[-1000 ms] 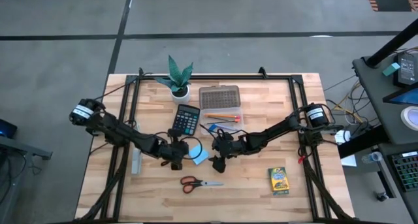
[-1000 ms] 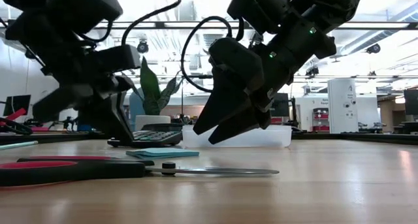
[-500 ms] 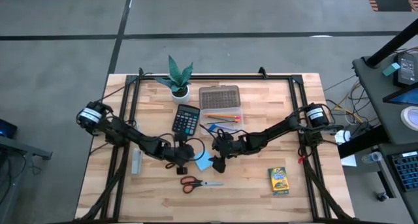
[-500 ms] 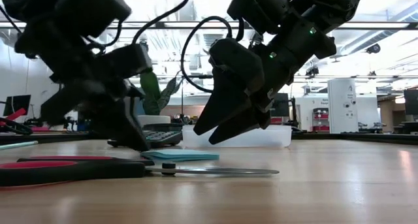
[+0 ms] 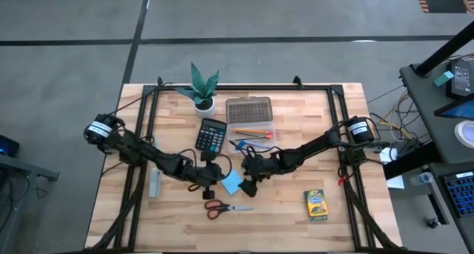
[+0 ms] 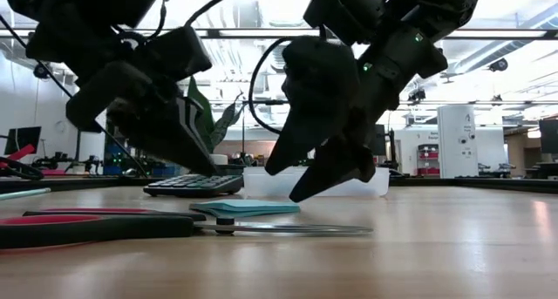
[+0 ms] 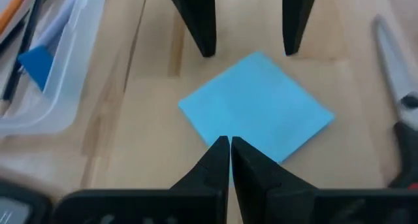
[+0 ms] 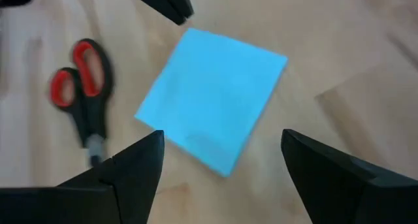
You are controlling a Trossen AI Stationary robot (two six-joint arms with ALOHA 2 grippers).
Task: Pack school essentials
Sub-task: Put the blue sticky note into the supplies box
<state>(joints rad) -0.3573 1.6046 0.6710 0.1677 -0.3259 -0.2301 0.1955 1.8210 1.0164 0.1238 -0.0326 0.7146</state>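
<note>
The light-blue note pad [image 5: 232, 182] lies flat on the wood between my two grippers, also seen as the pad [image 7: 258, 110] and pad [image 8: 212, 96]. My left gripper [image 5: 212, 183] is shut, its tips [image 7: 229, 145] over the pad's left edge and raised off the table in the low view [image 6: 212, 170]. My right gripper [image 8: 222, 155] is open on the pad's right side [image 5: 248, 184], fingers apart above it. The red-handled scissors [image 5: 226, 207] lie nearer the near edge. The yellow-green crayon box [image 5: 316, 204] lies near right.
A calculator [image 5: 212, 135], the clear plastic box [image 5: 250, 121] with pencils and a blue eraser [image 7: 38, 62] inside, and a potted plant [image 5: 201, 87] stand farther back. A grey strip [image 5: 154, 184] lies at the left. Bare wood shows along the near edge.
My left gripper has moved right toward the note pad, dipped to the table, then risen a little. The pad has slid slightly toward the near right. My right gripper has tipped and shifted a little beside the pad.
</note>
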